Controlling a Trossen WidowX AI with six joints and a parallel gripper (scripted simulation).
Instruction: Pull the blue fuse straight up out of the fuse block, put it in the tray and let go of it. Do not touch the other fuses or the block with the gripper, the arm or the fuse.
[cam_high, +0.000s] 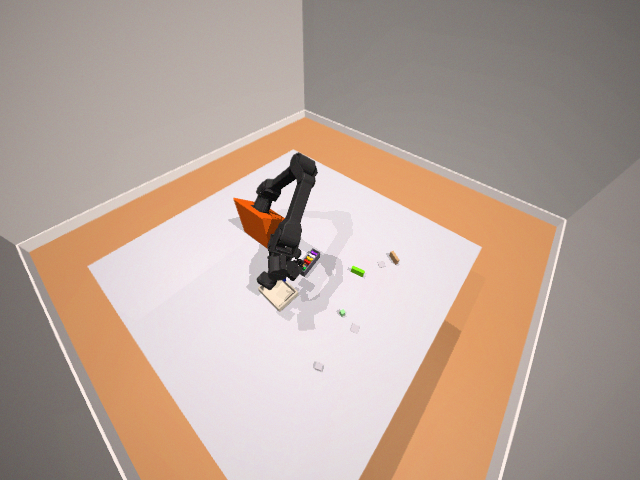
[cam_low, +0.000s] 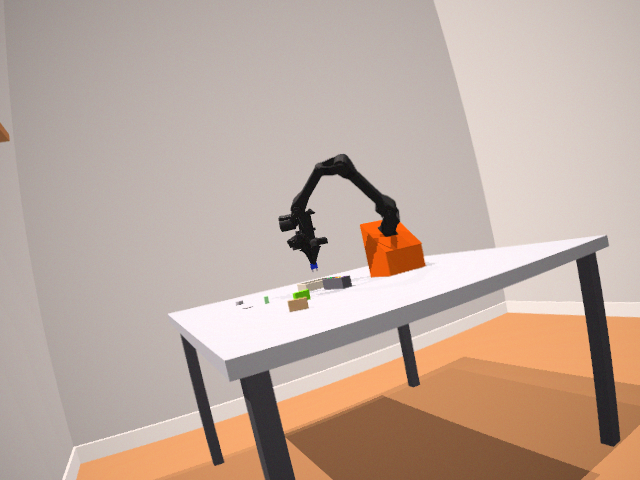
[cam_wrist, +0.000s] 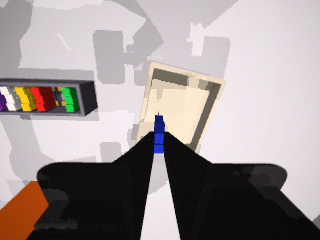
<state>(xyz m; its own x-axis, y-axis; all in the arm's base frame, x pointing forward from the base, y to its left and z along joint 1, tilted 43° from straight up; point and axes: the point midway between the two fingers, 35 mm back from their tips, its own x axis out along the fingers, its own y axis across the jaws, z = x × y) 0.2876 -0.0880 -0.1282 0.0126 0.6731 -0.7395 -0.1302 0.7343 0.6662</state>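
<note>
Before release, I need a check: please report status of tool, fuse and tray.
Tool shut on blue fuse. Fuse above tray, clear of block. Nothing in the way.
</note>
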